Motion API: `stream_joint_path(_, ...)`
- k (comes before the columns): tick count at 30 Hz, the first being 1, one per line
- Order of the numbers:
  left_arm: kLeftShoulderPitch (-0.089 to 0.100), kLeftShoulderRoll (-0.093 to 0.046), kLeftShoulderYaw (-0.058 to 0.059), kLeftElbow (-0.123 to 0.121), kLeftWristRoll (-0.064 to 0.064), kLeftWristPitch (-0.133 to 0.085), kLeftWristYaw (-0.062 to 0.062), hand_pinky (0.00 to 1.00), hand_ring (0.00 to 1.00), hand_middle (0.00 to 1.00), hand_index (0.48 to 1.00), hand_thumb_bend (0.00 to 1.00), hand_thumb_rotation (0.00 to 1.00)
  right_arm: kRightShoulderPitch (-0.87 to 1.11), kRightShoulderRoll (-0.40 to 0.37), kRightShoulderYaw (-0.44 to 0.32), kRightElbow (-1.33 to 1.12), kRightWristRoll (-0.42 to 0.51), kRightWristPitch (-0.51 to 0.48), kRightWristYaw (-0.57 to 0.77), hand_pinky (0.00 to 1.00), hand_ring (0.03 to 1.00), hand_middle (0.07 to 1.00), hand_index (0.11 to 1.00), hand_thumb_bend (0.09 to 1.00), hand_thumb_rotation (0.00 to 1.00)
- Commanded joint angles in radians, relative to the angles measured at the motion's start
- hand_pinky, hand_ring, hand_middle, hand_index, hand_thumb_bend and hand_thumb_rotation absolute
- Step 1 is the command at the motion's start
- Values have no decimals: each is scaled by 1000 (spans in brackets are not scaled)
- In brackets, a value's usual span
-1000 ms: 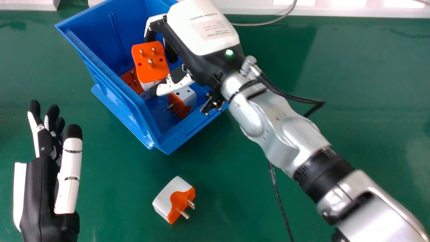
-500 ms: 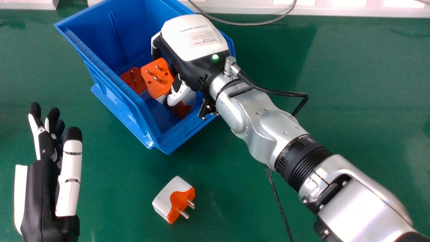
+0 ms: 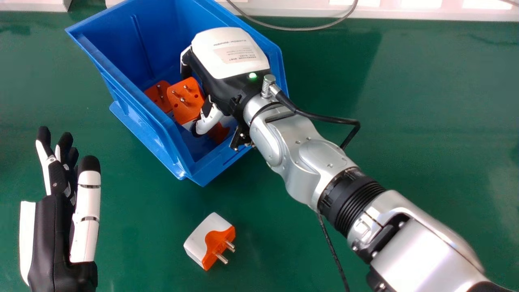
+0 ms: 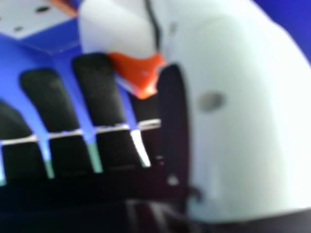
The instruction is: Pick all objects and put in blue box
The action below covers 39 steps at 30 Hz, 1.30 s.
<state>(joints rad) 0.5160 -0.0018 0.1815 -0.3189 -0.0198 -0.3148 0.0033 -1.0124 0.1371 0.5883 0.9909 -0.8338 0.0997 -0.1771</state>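
Right hand (image 3: 231, 52) is down inside the blue box (image 3: 129, 105), gripping an adapter (image 3: 184, 109) with its thumb (image 3: 209, 121) bent in against it. Adapter sits off the hand's left side, pin face up and tilted, just beside the far adapter (image 3: 157, 95); the near adapter (image 3: 219, 134) is partly behind the thumb. Held one is within the walls, so next is likely let go and lift clear. Risk: thumb drags or tips a neighbour on the way out.

Vs 1.0 s ago: hand and adapter are lower in the box and nearer the robot. Loose adapter (image 3: 204, 239) hasn't moved: on the bench (image 3: 405, 101), robot side of the box, pins pointing right and back toward the robot. Left hand (image 3: 54, 227), open at view left, looks nearer to it.
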Motion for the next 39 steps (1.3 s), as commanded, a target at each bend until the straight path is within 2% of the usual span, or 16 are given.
stream_joint_path(1, -4, 0, 0, -13, 0, -9, 3, 1000, 1000, 1000, 1000, 345, 845, -41, 13, -1, -14, 9, 1, -29, 268, 368, 483, 581, 580, 210)
stream_joint_path(4, -10, 1, -1, -6, -1, -12, 2, 1000, 1000, 1000, 1000, 337, 821, -37, 16, 12, -21, 2, 13, -33, 292, 393, 542, 656, 695, 315)
stream_joint_path(6, -13, 0, -2, -4, -2, -12, 2, 1000, 1000, 1000, 1000, 346, 816, -40, 15, 22, -29, -3, 23, -17, 301, 407, 576, 682, 705, 375)
stream_joint_path(8, -15, 0, -3, -8, 6, -3, 6, 1000, 1000, 1000, 1000, 336, 827, -41, 14, 29, -41, -3, 30, -6, 331, 456, 633, 727, 701, 419)
stream_joint_path(12, -14, -4, -6, -14, 20, 1, 14, 1000, 1000, 1000, 1000, 331, 839, -37, 13, 27, -65, 7, 37, 3, 383, 531, 741, 795, 707, 412)
stream_joint_path(16, -18, -3, -6, -9, 32, -7, 18, 1000, 1000, 1000, 1000, 304, 844, -28, 3, 31, -88, 7, 21, -10, 410, 569, 765, 802, 689, 391)
stream_joint_path(17, -20, -2, -6, -7, 29, -8, 17, 1000, 1000, 1000, 1000, 301, 844, -26, 1, 32, -92, 6, 18, -12, 415, 578, 768, 804, 679, 387)
stream_joint_path(19, -27, -1, -7, 1, 8, -17, 8, 1000, 1000, 1000, 1000, 328, 852, -18, -1, 29, -106, 9, 15, -23, 429, 600, 775, 805, 643, 377)
stream_joint_path(21, -33, 1, -6, 9, 8, -24, 7, 1000, 1000, 1000, 1000, 338, 848, -7, 0, 15, -124, 23, 16, -24, 436, 607, 778, 799, 618, 361)
stream_joint_path(23, -39, 4, -4, 20, 10, -34, 6, 1000, 1000, 1000, 1000, 372, 865, 4, -2, 5, -146, 36, 17, -19, 423, 567, 748, 784, 529, 325)
stream_joint_path(26, -47, 4, -4, 28, -2, -33, 1, 1000, 1000, 1000, 1000, 382, 858, 38, -20, 0, -212, 44, 11, -26, 419, 559, 723, 752, 447, 262)
stream_joint_path(30, -56, 3, -4, 33, -8, -40, -3, 1000, 1000, 1000, 1000, 383, 864, 127, -71, -9, -393, 41, 16, -14, 496, 660, 770, 749, 385, 139)
stream_joint_path(33, -58, -2, -5, 26, -32, -26, -6, 1000, 1000, 1000, 1000, 397, 839, 203, -118, -5, -545, 19, 31, 5, 575, 721, 792, 770, 346, 128)
stream_joint_path(36, -58, -4, -7, 25, -48, -23, -11, 1000, 1000, 1000, 1000, 429, 822, 322, -176, -5, -755, -17, 47, 8, 559, 723, 789, 772, 364, 157)
stream_joint_path(37, -59, -7, -8, 25, -60, -22, -12, 1000, 1000, 1000, 1000, 436, 819, 365, -193, -7, -826, -30, 49, 10, 553, 722, 787, 771, 365, 172)
stream_joint_path(39, -60, -7, -7, 32, -66, -28, -14, 1000, 1000, 1000, 1000, 444, 794, 451, -224, -12, -960, -42, 47, 24, 544, 714, 781, 766, 390, 169)
